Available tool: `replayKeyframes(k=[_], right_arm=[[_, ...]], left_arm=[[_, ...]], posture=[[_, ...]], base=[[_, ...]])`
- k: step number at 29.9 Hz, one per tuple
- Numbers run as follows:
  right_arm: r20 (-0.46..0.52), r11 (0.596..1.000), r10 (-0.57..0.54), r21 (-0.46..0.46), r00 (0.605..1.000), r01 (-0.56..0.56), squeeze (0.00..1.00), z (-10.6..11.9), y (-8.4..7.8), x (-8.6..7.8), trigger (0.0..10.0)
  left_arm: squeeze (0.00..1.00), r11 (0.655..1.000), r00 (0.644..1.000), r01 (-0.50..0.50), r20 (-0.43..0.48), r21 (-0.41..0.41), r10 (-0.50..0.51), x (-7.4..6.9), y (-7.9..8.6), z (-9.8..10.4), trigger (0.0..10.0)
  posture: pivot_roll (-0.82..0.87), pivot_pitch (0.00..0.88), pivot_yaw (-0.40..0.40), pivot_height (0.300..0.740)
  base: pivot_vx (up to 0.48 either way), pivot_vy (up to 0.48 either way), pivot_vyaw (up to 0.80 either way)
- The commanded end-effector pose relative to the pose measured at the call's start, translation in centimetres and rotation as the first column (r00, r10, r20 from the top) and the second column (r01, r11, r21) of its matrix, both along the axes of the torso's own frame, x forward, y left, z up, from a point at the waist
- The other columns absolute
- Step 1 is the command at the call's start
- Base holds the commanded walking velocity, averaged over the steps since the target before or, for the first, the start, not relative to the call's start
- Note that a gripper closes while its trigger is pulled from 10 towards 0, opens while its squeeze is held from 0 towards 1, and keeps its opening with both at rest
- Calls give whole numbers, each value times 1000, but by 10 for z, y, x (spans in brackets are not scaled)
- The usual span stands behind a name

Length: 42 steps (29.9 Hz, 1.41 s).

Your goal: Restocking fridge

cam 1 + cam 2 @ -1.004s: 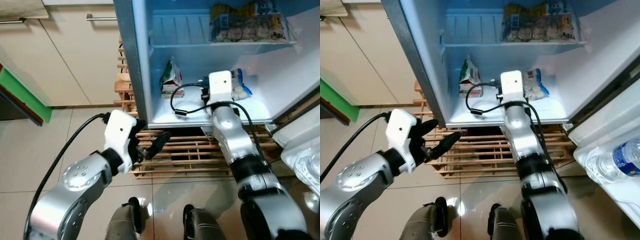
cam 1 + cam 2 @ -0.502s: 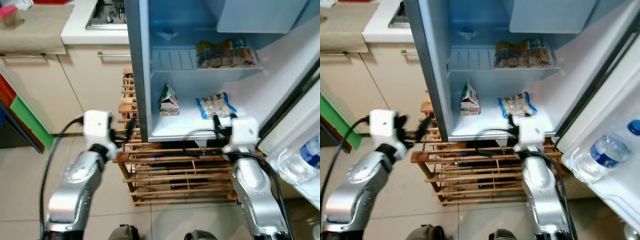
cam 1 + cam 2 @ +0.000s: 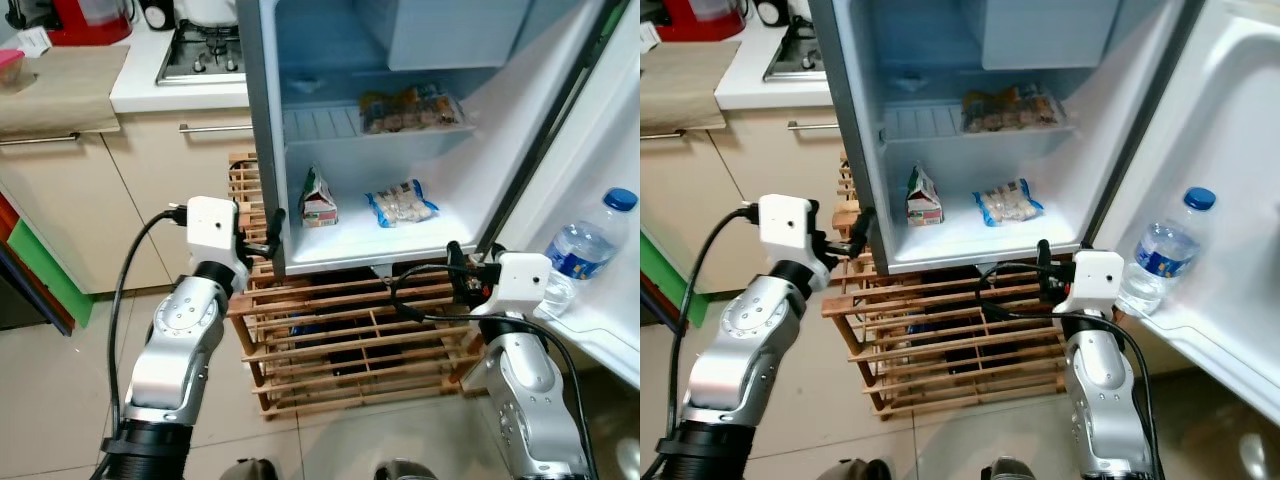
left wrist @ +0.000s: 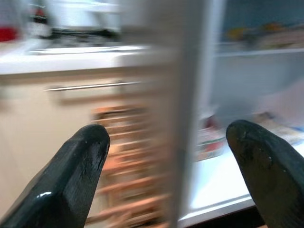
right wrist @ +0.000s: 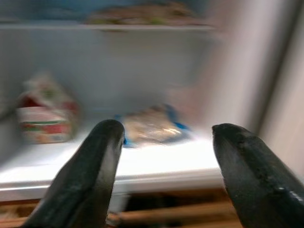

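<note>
White inside and standing open, the fridge (image 3: 470,215) is facing us on its wooden slat rack (image 3: 350,340). On its lowest shelf a small green and white carton (image 3: 318,197) is standing upright at the left, and a blue-edged bag of food (image 3: 402,203) is lying just beside it to the right, the two apart. On the shelf above, more packets of food (image 3: 410,108) are lying together. A water bottle with a blue cap (image 3: 585,245) is sitting in the open door's shelf (image 3: 600,330) at our right.

We are holding our left gripper (image 3: 268,232) up at the fridge's left outer edge, near the lower shelf; in the left wrist view its fingers (image 4: 78,161) are spread wide with nothing between them. We are keeping our right gripper (image 3: 455,265) just below the front lip of the bottom shelf, in front of the rack; in the right wrist view its fingers (image 5: 95,171) are also gaping wide and empty, pointing at the carton (image 5: 43,114) and the bag (image 5: 152,126).

To our left, beige kitchen cabinets (image 3: 120,190) are carrying a gas hob (image 3: 205,50).
</note>
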State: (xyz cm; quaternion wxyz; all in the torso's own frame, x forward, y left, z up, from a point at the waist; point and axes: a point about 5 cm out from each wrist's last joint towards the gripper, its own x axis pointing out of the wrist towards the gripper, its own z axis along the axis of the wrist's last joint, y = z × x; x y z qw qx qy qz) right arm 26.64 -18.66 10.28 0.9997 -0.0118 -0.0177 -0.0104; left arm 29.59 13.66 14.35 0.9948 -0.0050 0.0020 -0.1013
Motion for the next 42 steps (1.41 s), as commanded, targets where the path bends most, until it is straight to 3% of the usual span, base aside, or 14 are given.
replayKeyframes(k=[1, 2, 3, 4, 13, 26, 29, 32, 35, 38, 39, 40, 42], right_arm=[[-25, 1000, 16, 6, 1000, -15, 1000, -3, 4, 1, 10000], [-34, 1000, 18, -2, 999, -18, 1000, -4, 4, 2, 10000], [-41, 1000, 14, -13, 999, -14, 761, -4, 3, 3, 10000], [-46, 1000, 10, -7, 999, -11, 0, -4, 2, 5, 10000], [-51, 999, 44, -19, 998, -45, 0, -1, 4, 7, 10000], [-71, 998, 65, 1, 995, -66, 0, -6, 14, 4, 10000], [-99, 987, 162, 9, 982, -162, 0, -9, 21, -3, 10000], [-190, 955, 295, 53, 936, -290, 0, -20, 25, -19, 10000], [-338, 936, 343, 48, 876, -348, 0, -41, 8, -44, 10000], [-381, 932, 351, 51, 855, -360, 0, -47, 2, -51, 10000], [-497, 917, 373, 68, 784, -393, 0, -61, -12, -69, 10000], [-572, 913, 362, 57, 736, -404, 0, -69, -26, -79, 10000], [-623, 909, 349, 45, 700, -413, 0, -74, -36, -86, 10000]], left_arm=[[0, 1000, 1000, -19, -11, 9, 20, 1, 3, -3, 10000], [0, 1000, 1000, -22, -17, 3, 22, 1, 2, -5, 10000], [0, 1000, 1000, -24, -20, -4, 24, 1, 2, -6, 10000], [0, 999, 1000, -22, -20, -31, 21, -1, 1, -7, 10000], [0, 995, 1000, -2, 9, -102, 3, -5, -1, -2, 10000], [0, 994, 998, 53, 30, -94, -50, -8, -8, 2, 10000], [0, 995, 999, 40, 30, -93, -37, -7, -6, 2, 10000], [0, 996, 999, 35, 22, -85, -33, -6, -4, 1, 10000], [0, 996, 999, 38, -24, -79, -40, -3, -3, -7, 10000], [0, 996, 998, 40, -40, -82, -43, -2, -2, -10, 10000], [0, 993, 993, 68, -87, -97, -77, 1, -5, -18, 10000], [0, 989, 987, 89, -123, -118, -103, 2, -6, -24, 10000], [0, 987, 984, 97, -139, -129, -115, 3, -6, -29, 10000]], posture=[[-141, 0, 37, 740], [-144, 0, 36, 740], [-144, 0, 36, 740], [-154, 0, 38, 740], [-165, 0, 29, 740], [-159, 0, 43, 740], [-160, 0, 43, 740], [-165, 0, 41, 740], [-188, 0, 42, 740], [-188, 0, 42, 740], [-212, 0, 51, 740], [-223, 0, 58, 740], [-241, 0, 66, 740]], base=[[0, 0, 0], [0, 0, 0], [0, 0, 0], [0, 0, 0], [0, -331, 0], [0, -443, 0], [0, 0, 0], [0, 0, 0], [0, 0, 0], [0, 0, 0], [0, 0, 0], [0, 0, 0], [0, -240, 0]])
